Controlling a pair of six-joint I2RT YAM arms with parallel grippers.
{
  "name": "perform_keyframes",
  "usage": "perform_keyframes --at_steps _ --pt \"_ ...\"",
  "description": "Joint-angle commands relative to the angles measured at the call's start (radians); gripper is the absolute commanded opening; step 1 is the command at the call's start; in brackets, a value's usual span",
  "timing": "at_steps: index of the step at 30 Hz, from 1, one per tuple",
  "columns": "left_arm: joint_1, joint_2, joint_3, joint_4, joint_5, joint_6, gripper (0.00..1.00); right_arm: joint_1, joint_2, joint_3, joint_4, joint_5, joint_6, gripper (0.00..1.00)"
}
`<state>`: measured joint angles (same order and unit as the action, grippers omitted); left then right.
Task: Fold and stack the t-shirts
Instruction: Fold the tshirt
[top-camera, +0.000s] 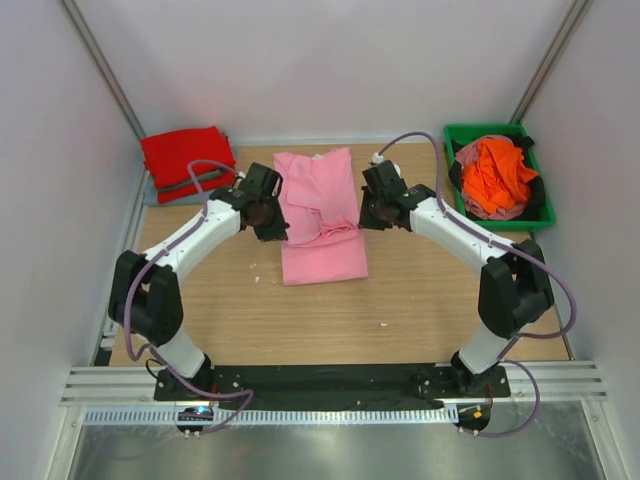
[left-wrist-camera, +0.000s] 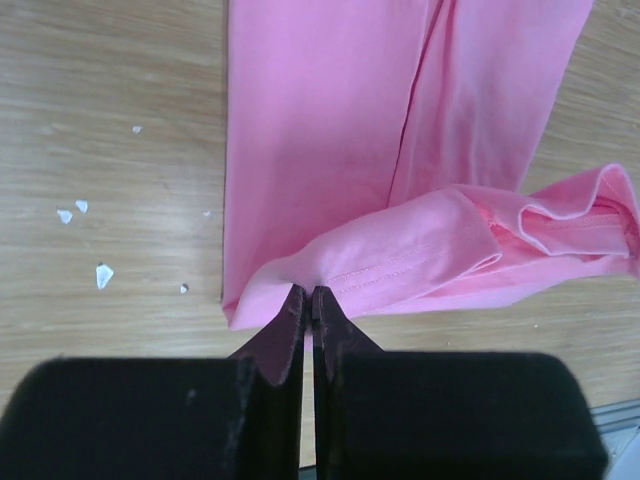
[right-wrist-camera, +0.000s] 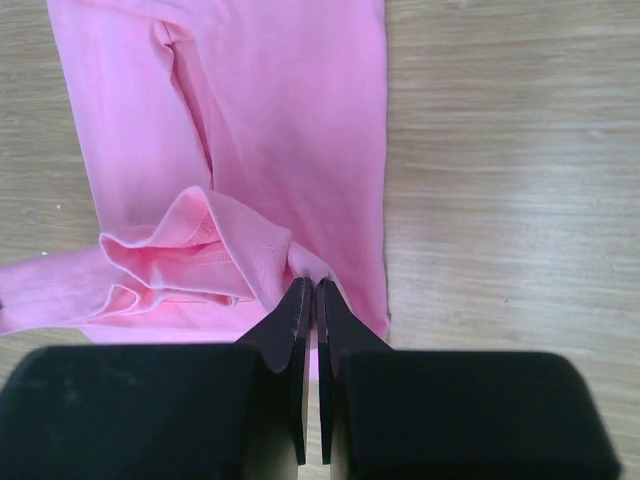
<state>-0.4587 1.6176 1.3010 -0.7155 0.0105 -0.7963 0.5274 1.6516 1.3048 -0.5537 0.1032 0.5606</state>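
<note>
The left jaws are pressed together on a thin pinch of the light pink t-shirt (left-wrist-camera: 320, 130), at the left corner of a raised, stitched band; the right jaws are closed the same way on the band's other corner, low in the right wrist view; between them the band (top-camera: 322, 226) sags and bunches across the middle of the shirt.

This looks like a crosswise fold partway through. To do it well, I would draw the two pinches a little apart so the band goes taut; carry both at equal height and pace along the shirt; set the edge down square on the layer beneath; let go only once the cloth rests flat.

The rest of the pink shirt lies flat on the worktop (top-camera: 330, 320), centre of the top view, running from between the jaws towards both the upper and lower frame. A folded bright red t-shirt (top-camera: 185, 152) sits on a grey-blue t-shirt (top-camera: 160, 192) at upper left; the orange t-shirt (top-camera: 497, 170) is heaped in the green bin (top-camera: 545, 216) at upper right.
</note>
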Motion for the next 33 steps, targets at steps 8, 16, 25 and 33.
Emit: perform_keyframes --at_steps 8,16,25,33 --pt "0.051 0.168 0.141 0.001 0.045 0.069 0.00 -0.053 0.151 0.160 0.031 -0.074 -0.082 0.01" --pt "0.086 0.274 0.234 -0.012 0.055 0.108 0.00 -0.089 0.266 0.223 0.046 -0.089 -0.093 0.01" --pt "0.104 0.341 0.339 -0.044 0.052 0.140 0.00 -0.118 0.321 0.300 0.049 -0.134 -0.103 0.01" --pt "0.120 0.415 0.406 -0.052 0.068 0.154 0.00 -0.132 0.389 0.367 0.040 -0.151 -0.117 0.01"
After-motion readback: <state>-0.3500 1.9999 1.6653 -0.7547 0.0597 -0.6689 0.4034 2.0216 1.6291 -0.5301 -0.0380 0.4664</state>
